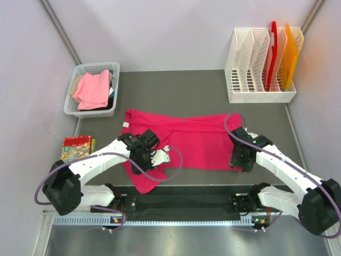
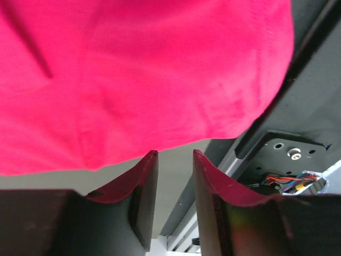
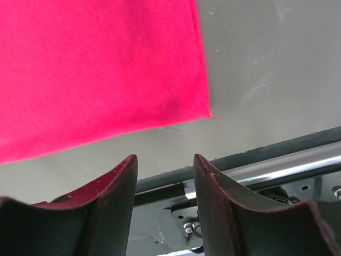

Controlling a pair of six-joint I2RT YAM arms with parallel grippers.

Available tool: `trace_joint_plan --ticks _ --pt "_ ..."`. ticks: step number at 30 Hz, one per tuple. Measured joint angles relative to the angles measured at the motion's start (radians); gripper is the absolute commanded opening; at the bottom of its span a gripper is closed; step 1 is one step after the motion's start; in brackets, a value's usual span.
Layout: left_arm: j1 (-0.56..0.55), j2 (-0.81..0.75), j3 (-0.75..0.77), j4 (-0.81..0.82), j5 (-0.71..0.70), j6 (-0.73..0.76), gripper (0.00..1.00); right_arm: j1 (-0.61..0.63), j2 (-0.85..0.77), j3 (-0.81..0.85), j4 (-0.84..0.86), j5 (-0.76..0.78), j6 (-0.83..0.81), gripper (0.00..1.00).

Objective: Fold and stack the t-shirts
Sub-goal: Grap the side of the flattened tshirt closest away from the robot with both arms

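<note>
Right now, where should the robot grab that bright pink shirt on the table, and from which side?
The magenta t-shirt lies flat, so probably its near hem corner, approached from the table's near edge by the open right pincer. That corner is a free point bordered by bare table.

two white arms (image 1: 96, 162), black joints (image 1: 59, 188), looping purple cables (image 1: 180, 159)

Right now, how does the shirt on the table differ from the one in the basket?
Colour: the table shirt is bright magenta; the basket shirt is a paler salmon pink.
Pose: the table shirt lies spread wide and mostly flat on the table; the basket shirt is bunched up in the basket.
Both are soft pink cloth.
</note>
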Motion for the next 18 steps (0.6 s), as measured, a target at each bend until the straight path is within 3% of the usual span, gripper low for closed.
trace_joint_plan --ticks 2,3,4,8,18 --pt "-0.023 -0.002 -0.030 0.001 -0.001 -0.009 0.57 0.000 0.003 0.000 0.000 0.013 0.011 0.48" --pt "-0.029 -0.002 -0.042 -0.001 -0.001 -0.008 0.72 0.000 0.004 0.000 0.000 0.015 0.013 0.47" --pt "-0.036 -0.001 -0.052 -0.006 0.000 -0.011 0.79 0.000 0.008 0.000 0.000 0.019 0.016 0.48" --pt "-0.070 -0.002 -0.056 -0.018 0.001 -0.016 0.84 0.000 0.037 0.002 0.000 0.026 0.019 0.48" --pt "-0.186 -0.016 -0.056 -0.027 -0.007 -0.025 0.84 0.000 0.045 0.043 -0.002 0.034 0.021 0.48"
